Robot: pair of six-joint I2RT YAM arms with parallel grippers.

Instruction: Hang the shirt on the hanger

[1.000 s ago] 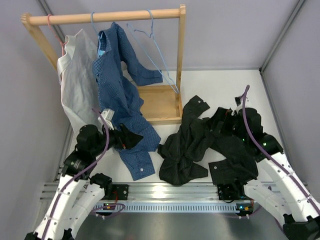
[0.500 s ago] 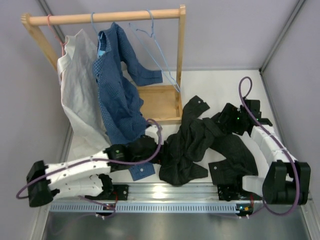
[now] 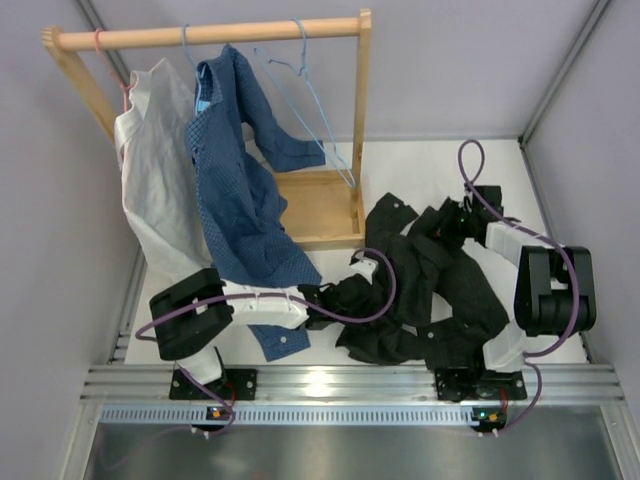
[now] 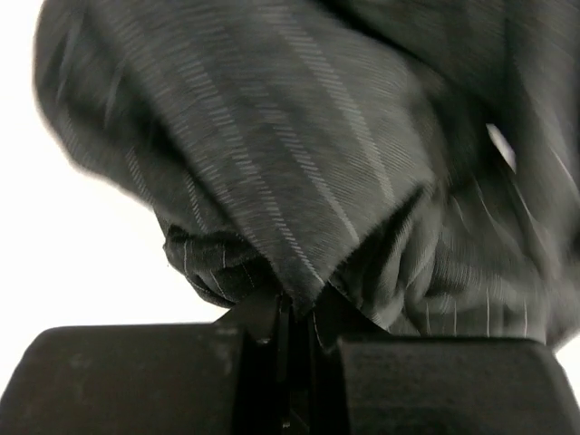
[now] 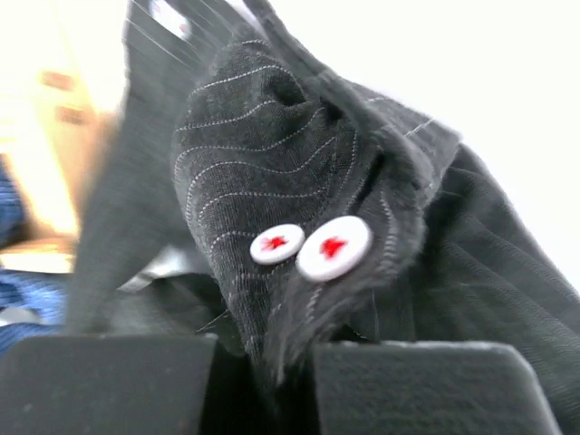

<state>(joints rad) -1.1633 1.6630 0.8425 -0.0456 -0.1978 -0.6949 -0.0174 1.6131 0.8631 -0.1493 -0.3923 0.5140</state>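
Wooden garment rack [image 3: 210, 35] stands at back left of the white table [image 3: 420, 165]. On its rail, from the left: pale grey shirt [image 3: 150, 180] on a pink wire hanger [image 3: 98, 40], then a blue patterned shirt [image 3: 235, 200]. Next comes the thin light-blue wire hanger [image 3: 329, 130], bare, hooked near the rail's right end and tilted.

Left gripper [image 4: 294, 317] is low over the table, just right of the blue shirt's hem. Its fingers are closed, pinching a fold at the left edge of the black pinstriped shirt [image 3: 420, 290].

That shirt lies crumpled on the table, right of the rack base and between both arms.

Right gripper [image 5: 272, 349] is at the shirt's upper right part. It is clamped on a cuff-like edge carrying two white buttons [image 5: 333, 246] with red thread.
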